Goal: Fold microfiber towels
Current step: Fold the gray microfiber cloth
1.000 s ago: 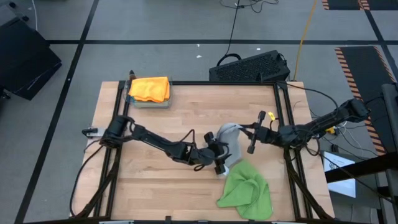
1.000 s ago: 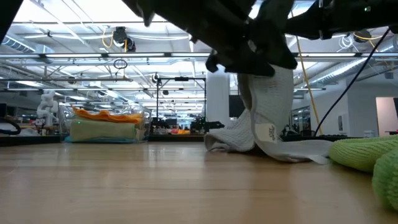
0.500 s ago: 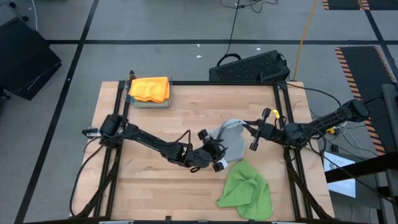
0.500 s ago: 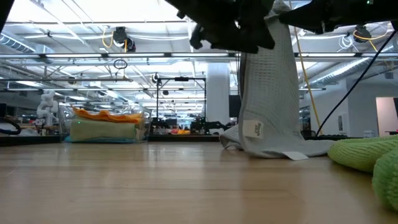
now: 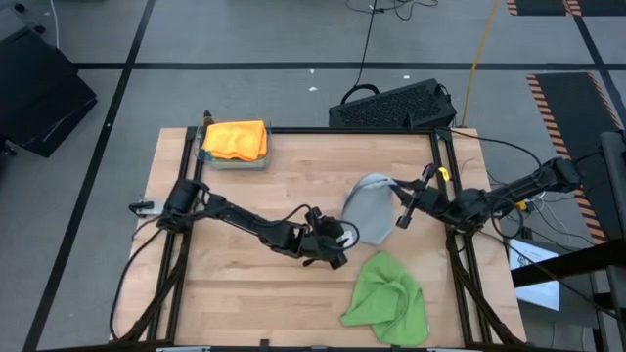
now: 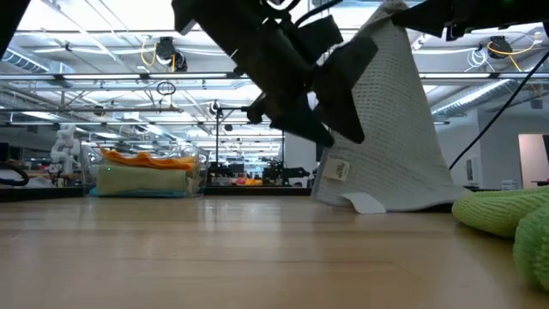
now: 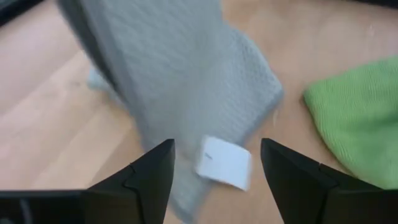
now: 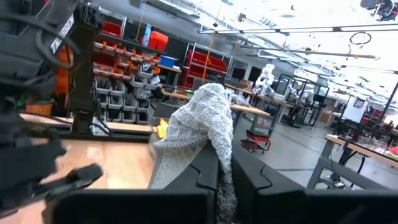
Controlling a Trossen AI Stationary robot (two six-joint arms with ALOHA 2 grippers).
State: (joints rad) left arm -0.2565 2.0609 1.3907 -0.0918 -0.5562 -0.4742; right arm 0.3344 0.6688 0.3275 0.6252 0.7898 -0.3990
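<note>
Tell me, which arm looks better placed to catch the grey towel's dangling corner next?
The left, probably. Its gripper is open right by the hanging end of the grey towel, with the white tag between its jaws. The right gripper is busy, shut on the towel's top edge and holding it up.

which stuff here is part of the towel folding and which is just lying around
Part of the job:
- grey towel, held up by the shut right gripper
- bright green towel, crumpled on the table
- orange towel, on top of the stack in the clear bin
- left gripper, open beside the grey towel

Lying about:
- black case with a handle, beyond the table's far edge
</note>
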